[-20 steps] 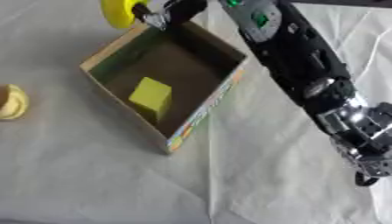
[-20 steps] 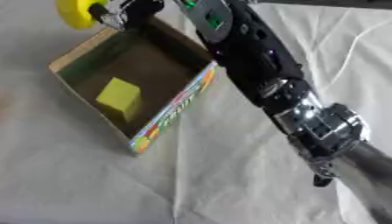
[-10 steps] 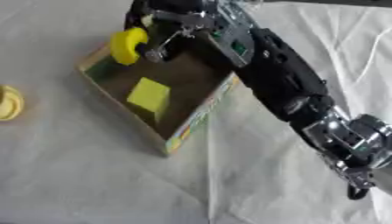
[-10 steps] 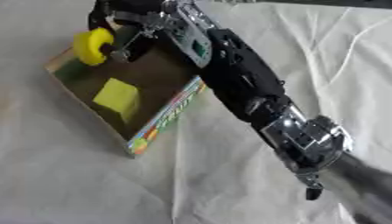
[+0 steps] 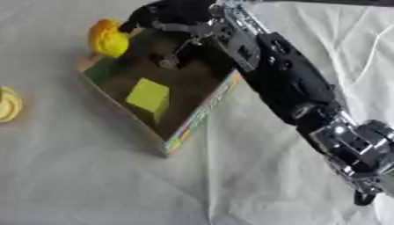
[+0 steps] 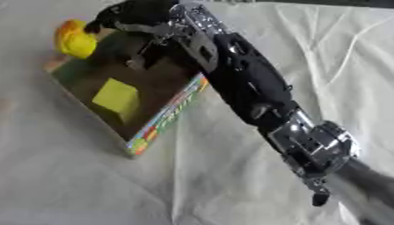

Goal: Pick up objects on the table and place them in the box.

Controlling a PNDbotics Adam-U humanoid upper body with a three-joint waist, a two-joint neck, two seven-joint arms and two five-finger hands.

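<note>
White creased cloth across the whole table [image 5: 92, 184], seen from above. Set askew on it, one open cardboard box [image 5: 196, 118] with a bright printed edge along its near wall. Inside, flat on the brown floor, one yellow-green cube [image 5: 147, 97]. Reaching in from the right over the far side of the box, one black arm [image 5: 292, 83], ending in the right hand [image 5: 173, 11] near the top of the view. Compared with a second ago, brought down and leftward: one yellow rounded toy [image 5: 107, 39] with an orange patch, then high above the far wall, now low at the box's far left corner, right against the rim and touching the hand. The hand is open, releasing it; cannot tell whether inside the rim or just outside it. By that reading, delivery of this piece nearly done, though possibly a little wide of the opening. Left over on the cloth, well apart at the view's left edge, one pale yellow round thing [image 5: 6, 103], probably next. No sign of the left hand.
</note>
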